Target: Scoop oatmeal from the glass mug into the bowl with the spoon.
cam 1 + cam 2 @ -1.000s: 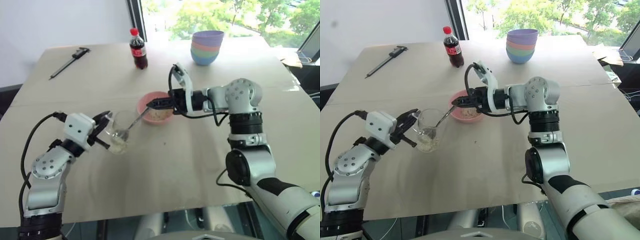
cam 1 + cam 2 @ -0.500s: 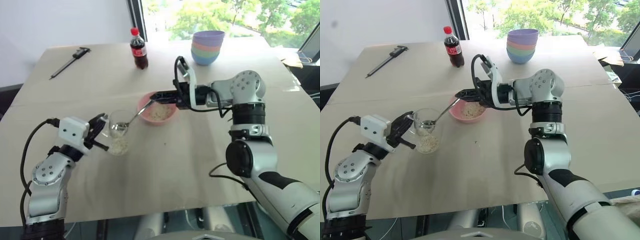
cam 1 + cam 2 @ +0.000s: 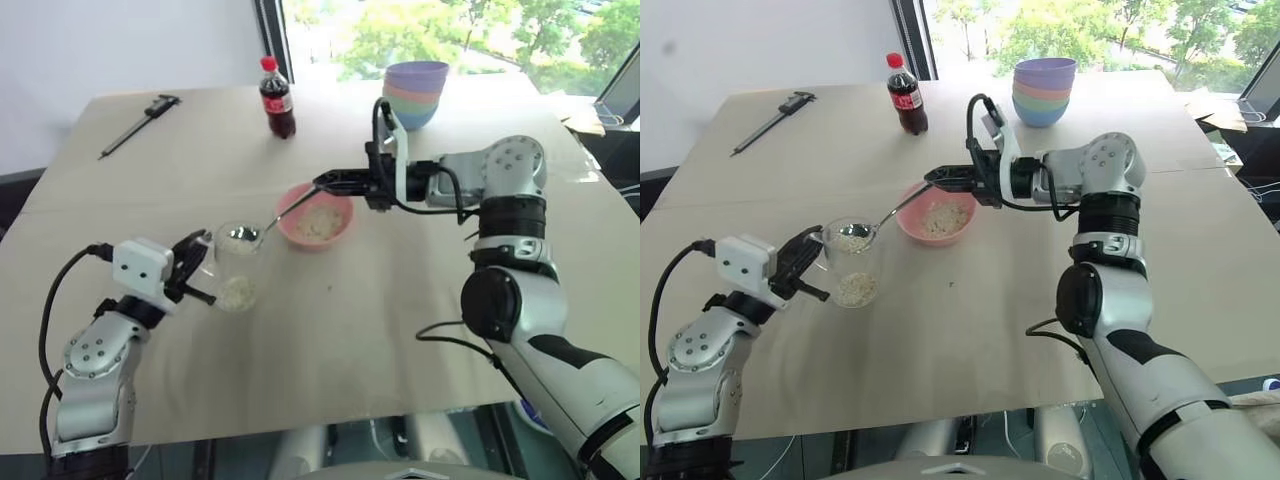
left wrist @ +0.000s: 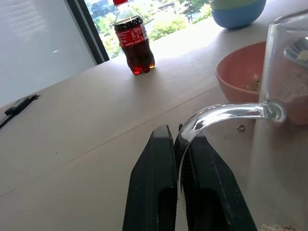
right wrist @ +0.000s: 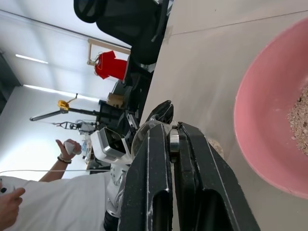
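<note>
Cola bottle (image 4: 134,45): red label, white script too small to read.

A wide beige table (image 3: 400,330) is seen, on which a pink bowl (image 3: 316,217) is set near the middle. A glass mug (image 3: 237,268) is stood just beside it, toward the left. A cola bottle (image 3: 277,98) and a stack of pastel bowls (image 3: 414,95) are placed along the far edge, well apart. A dark caliper-like tool (image 3: 138,125) is laid at the far left corner
</note>
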Controlling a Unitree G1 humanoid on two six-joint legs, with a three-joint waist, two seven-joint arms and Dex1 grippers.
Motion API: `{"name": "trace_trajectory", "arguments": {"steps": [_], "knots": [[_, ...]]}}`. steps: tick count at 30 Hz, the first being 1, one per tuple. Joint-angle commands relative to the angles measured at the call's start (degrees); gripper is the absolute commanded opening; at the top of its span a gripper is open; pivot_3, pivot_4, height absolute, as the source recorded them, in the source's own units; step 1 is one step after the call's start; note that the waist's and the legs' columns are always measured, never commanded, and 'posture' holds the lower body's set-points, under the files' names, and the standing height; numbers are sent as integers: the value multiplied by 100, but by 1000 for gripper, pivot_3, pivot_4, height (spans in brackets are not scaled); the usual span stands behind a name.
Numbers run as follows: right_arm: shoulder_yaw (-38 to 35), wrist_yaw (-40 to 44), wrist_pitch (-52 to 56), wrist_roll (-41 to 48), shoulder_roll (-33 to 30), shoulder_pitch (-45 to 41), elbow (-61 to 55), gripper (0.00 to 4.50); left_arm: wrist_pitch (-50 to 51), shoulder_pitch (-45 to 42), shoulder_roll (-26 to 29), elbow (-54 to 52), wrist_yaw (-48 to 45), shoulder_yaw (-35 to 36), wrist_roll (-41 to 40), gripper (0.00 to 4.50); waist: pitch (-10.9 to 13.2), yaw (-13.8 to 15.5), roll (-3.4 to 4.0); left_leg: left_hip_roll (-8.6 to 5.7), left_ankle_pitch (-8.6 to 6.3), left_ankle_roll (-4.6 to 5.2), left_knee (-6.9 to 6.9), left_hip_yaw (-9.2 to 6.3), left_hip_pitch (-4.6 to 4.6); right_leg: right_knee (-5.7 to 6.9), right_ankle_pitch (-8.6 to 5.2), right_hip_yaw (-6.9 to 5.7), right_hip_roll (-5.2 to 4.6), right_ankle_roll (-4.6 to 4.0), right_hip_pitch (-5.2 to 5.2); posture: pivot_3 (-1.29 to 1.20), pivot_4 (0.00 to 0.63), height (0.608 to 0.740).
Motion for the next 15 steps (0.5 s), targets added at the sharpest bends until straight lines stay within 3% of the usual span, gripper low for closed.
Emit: {"name": "trace_trajectory", "arguments": {"steps": [1,15], "knots": [[-186,-262,33,58,-103,-206,-19,0,-134,91,18,-53,91,225,53,36,0,0,0,0,0,0,0,0,0,0,0,0,0,0,0,0,150,740],[-262,-756,33,652,-248,-221,128,0,-386,105,36,131,295,255,240,36,0,-2,0,1,0,1,0,2,0,0,0,1,1,0,0,0,150,740]]}}
